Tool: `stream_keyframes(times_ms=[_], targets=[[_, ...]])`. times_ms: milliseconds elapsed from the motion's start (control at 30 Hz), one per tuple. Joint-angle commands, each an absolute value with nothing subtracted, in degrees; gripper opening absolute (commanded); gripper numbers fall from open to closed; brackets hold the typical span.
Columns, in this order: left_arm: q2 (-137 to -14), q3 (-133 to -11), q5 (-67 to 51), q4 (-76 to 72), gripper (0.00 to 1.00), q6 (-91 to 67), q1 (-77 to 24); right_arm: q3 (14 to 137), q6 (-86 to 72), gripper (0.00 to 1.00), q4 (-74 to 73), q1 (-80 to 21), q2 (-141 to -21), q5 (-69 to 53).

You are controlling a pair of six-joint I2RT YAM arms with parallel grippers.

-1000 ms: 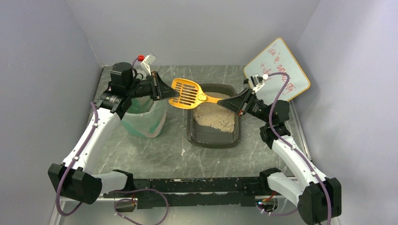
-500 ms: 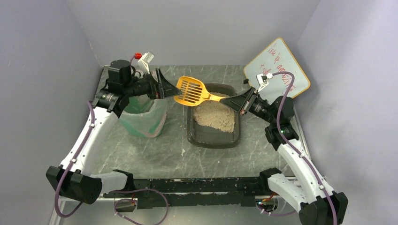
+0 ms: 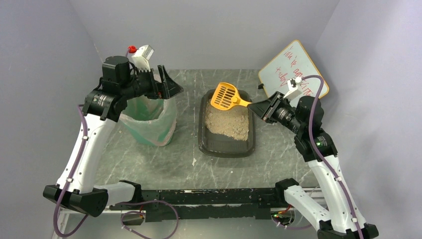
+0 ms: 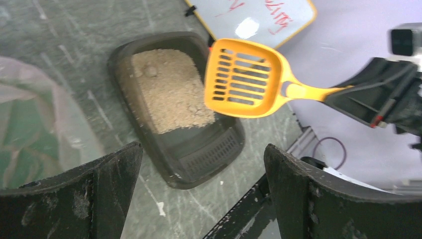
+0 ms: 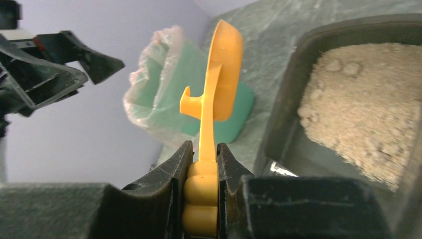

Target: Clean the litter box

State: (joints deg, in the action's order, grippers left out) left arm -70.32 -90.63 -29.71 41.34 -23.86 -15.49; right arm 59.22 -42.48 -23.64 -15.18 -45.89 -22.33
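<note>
The litter box (image 3: 228, 151) is a dark grey tray at the middle of the table, with beige litter (image 3: 228, 122) heaped in its far half. My right gripper (image 3: 256, 106) is shut on the handle of the orange slotted scoop (image 3: 226, 95), holding it in the air over the box's far end. In the right wrist view the scoop (image 5: 221, 74) stands edge-on between the fingers of my right gripper (image 5: 201, 145), beside the box (image 5: 283, 124). My left gripper (image 3: 170, 82) is open and empty above the bin's rim. Its wrist view looks past the open left gripper (image 4: 201, 147) at scoop (image 4: 244, 77) and box (image 4: 199, 159).
A green bin (image 3: 149, 119) with a clear bag liner stands left of the litter box, under my left wrist. A whiteboard (image 3: 293, 69) with red writing leans at the back right behind my right arm. Grey walls close in on three sides.
My left gripper has opened, let go of the scoop's head and drawn back left over the bin. My right gripper has carried the scoop right, over the box's far end.
</note>
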Motion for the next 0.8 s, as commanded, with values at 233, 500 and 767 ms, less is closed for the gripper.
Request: stream_keyframes(times_ms=[233, 500, 767], targets=[[-68.64, -87.25, -24.04, 44.35, 0.95, -19.99, -15.31, 63.49, -40.08, 0.0, -48.52, -15.14, -51.7, -9.11], [-68.64, -85.6, -25.92, 43.84, 0.93, -20.17, -15.37, 51.66, -49.73, 0.0, -36.62, -15.2, -49.76, -8.76], [-69.11, -84.93, -27.18, 44.06, 0.95, -20.23, -15.36, 44.33, -59.94, 0.0, -24.47, -19.04, -50.06, -7.12]])
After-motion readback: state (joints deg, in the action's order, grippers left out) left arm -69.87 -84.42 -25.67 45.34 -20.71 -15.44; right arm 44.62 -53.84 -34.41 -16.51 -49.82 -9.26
